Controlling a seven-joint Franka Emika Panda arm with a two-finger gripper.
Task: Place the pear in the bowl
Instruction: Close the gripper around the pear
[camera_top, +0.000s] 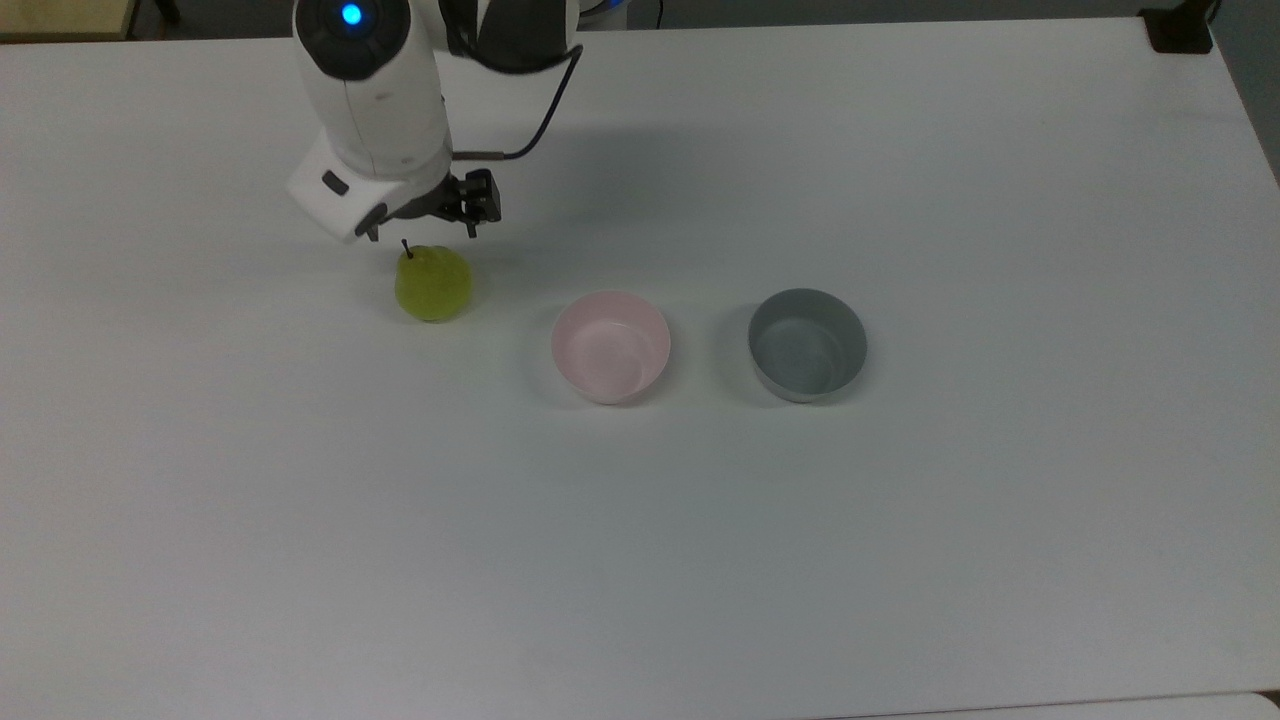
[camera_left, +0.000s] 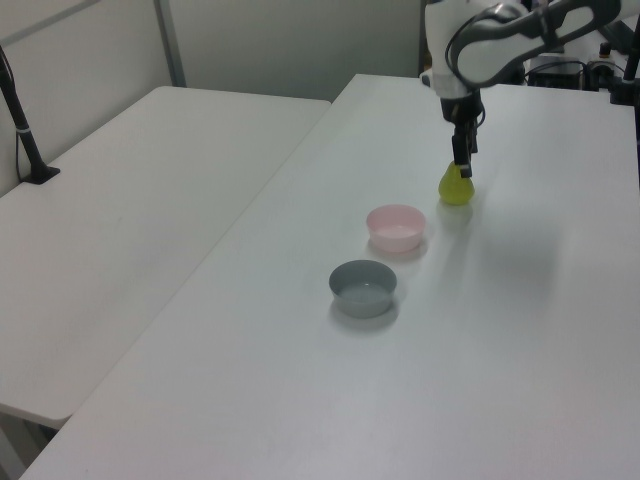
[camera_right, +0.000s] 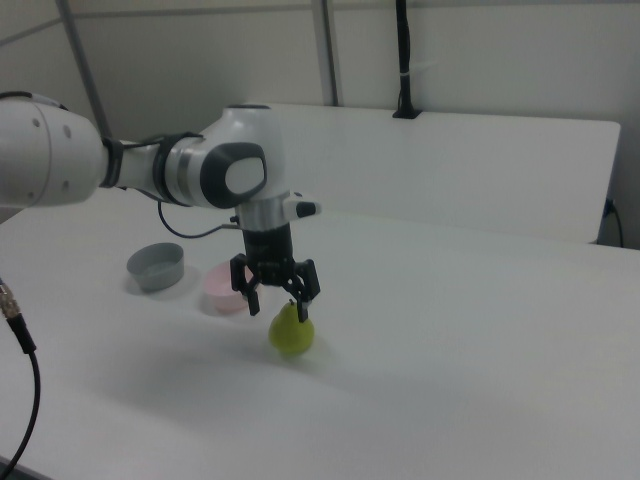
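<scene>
The yellow-green pear (camera_top: 433, 283) stands upright on the white table, left of the bowl in the top view. My gripper (camera_top: 421, 235) hangs open just above it, its fingers spread to either side of the stem. In the right view, the gripper (camera_right: 279, 308) sits over the top of the pear (camera_right: 291, 330), and the fingertips reach about down to the pear's top. The pale pink bowl (camera_top: 610, 346) is empty, a short way to the top view's right of the pear. The left view shows the pear (camera_left: 456, 186), gripper (camera_left: 463, 168) and bowl (camera_left: 396, 226) in line.
A grey bowl (camera_top: 806, 345) of like size stands to the top view's right of the pink one, also empty. A second white table (camera_left: 150, 180) adjoins in the left view, with a black post (camera_left: 25, 130) clamped on it.
</scene>
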